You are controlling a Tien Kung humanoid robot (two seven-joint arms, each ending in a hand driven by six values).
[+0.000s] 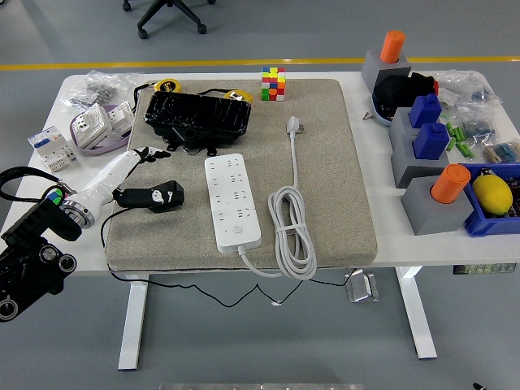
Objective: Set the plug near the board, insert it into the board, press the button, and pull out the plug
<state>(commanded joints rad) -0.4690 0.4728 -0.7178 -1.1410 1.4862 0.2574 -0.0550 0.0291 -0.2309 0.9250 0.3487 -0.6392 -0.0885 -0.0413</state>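
Observation:
A white power strip (234,201) lies lengthwise on the grey mat (325,162), its button near the front end. Its white cord (291,227) is coiled to its right, and the cord's white plug (293,124) rests further back on the mat. A black plug (153,196) with a thin black cable lies on the mat left of the strip. My left hand (140,156), white with dark fingertips, reaches in from the left with its black thumb over that black plug. Its fingers are spread and hold nothing. No right arm shows.
A black bag (197,114) lies at the mat's back left, a colour cube (273,83) behind the mat. Grey blocks with orange and blue pegs (421,142) and a blue bin (492,201) fill the right side. Packaged parts (96,122) sit at the left.

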